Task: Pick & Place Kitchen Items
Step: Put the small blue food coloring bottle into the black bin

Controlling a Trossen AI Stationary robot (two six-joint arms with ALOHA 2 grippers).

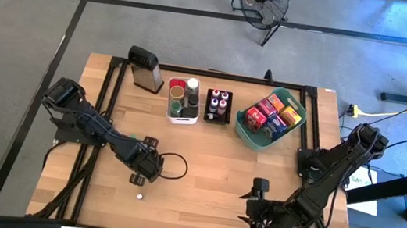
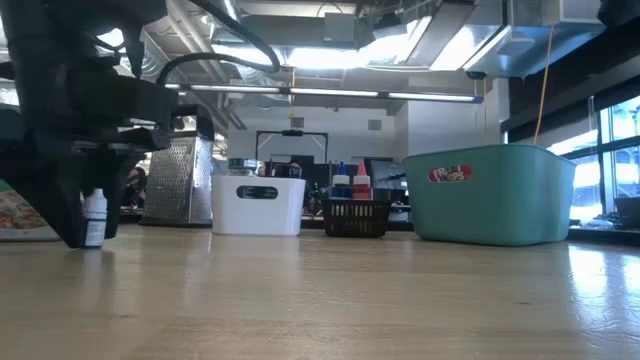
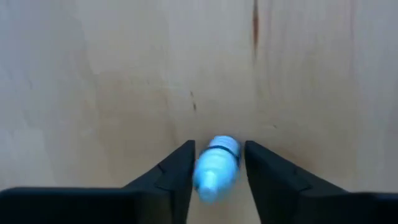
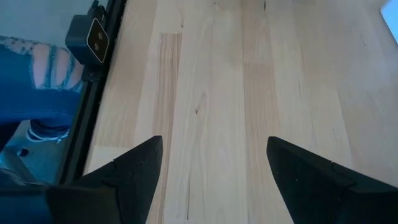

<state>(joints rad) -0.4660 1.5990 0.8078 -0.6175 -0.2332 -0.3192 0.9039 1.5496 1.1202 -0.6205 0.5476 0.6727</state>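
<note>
Step in hand: by the look of it, a pick of one of the last loose items, a small white bottle (image 1: 139, 196) standing on bare wood at lower left of centre in the high view.
Left gripper (image 1: 141, 178): low over the table, just above the bottle in the high view; in the left wrist view fingers (image 3: 177, 171) spread either side of the bottle (image 3: 215, 168), not yet pinching it.
Bottle in low view: upright at far left (image 2: 95, 218), tucked under the dark arm.
Right gripper (image 1: 262, 216): waiting at lower right of the high view, claw spread wide over bare wood, nothing in it.
Items already placed: jars and bottles in the white bin (image 1: 184, 117), capped bottles in the black tray (image 1: 216, 119), coloured boxes in the teal basket (image 1: 247, 132), all across the upper middle of the table.
Progress: near the end, judging by two items left out.
Next move calls for: closing squarely on the bottle's body, since a small, light bottle could tip or roll, then a lift and carry to a bin.
Other: box grater (image 1: 146, 69) at upper left of the table, untouched.
</note>
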